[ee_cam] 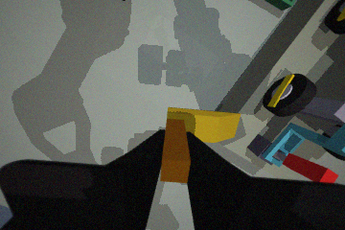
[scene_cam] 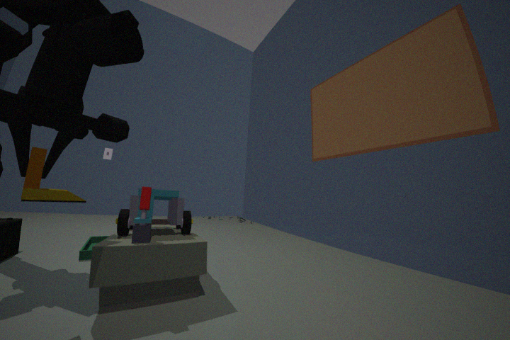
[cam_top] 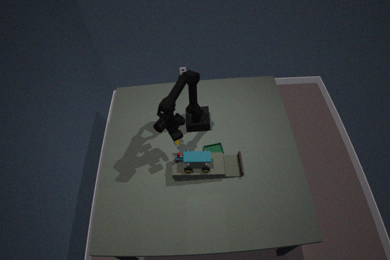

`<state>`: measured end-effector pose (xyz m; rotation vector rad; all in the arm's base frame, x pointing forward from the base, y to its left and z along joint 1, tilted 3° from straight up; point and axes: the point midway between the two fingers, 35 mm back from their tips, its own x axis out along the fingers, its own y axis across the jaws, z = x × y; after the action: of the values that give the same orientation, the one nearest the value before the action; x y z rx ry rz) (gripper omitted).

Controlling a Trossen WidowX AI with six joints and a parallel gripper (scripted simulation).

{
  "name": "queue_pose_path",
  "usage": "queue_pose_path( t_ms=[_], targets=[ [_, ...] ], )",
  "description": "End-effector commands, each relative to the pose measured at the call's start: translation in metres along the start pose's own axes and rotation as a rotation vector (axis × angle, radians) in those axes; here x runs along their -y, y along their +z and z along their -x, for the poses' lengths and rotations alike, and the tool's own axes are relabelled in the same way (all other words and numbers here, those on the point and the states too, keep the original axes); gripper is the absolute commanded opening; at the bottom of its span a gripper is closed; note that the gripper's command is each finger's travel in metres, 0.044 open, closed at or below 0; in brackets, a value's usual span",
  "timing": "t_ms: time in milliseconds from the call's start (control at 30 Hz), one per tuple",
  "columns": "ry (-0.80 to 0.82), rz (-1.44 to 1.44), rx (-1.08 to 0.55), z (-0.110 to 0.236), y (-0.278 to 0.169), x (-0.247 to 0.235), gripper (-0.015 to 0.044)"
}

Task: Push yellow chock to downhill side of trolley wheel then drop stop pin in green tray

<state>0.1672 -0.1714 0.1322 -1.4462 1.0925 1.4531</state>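
Observation:
My gripper (cam_top: 176, 138) (scene_cam: 34, 172) (ee_cam: 174, 136) is shut on the orange handle of the yellow chock (cam_top: 177, 142) (scene_cam: 51, 195) (ee_cam: 211, 125) and holds it in the air, above the table and behind the uphill end of the ramp (cam_top: 198, 175) (scene_cam: 147, 258). The trolley (cam_top: 196, 156) (scene_cam: 159, 195) (ee_cam: 343, 136) with its blue deck and black wheels stands on the ramp. The red-headed stop pin (cam_top: 178, 155) (scene_cam: 145, 198) (ee_cam: 310, 168) stands upright at the trolley's uphill end. The green tray (cam_top: 214, 147) (scene_cam: 88, 247) lies on the table behind the ramp.
The arm's black base (cam_top: 197, 118) stands behind the tray. A brown end stop (cam_top: 240, 163) closes the ramp's low end. An orange board (scene_cam: 400, 88) hangs on the wall.

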Motion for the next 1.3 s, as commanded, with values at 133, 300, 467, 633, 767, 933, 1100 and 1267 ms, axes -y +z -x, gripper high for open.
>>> queue_pose_path(
  t_ms=[133,300,467,633,767,933,1100,1267],
  targets=[
    [-0.006,-0.011,0.0,0.0067,-0.0005,0.0016,0.0],
    [-0.006,-0.149,0.0,0.0067,-0.0005,0.0016,0.0],
    [-0.005,-0.32,0.0,0.0067,-0.0005,0.0017,0.0],
    [-0.005,-0.493,0.0,0.0067,-0.0005,0.0017,0.0],
    [-0.004,-0.631,0.0,0.0067,-0.0005,0.0017,0.0],
    [-0.004,-0.804,0.0,0.0067,-0.0005,0.0017,0.0],
    [-0.003,-0.971,-0.001,0.0067,-0.0005,0.0017,0.0],
    [-0.003,-1.053,-0.001,0.0067,-0.0005,0.0017,0.0]
  ],
)
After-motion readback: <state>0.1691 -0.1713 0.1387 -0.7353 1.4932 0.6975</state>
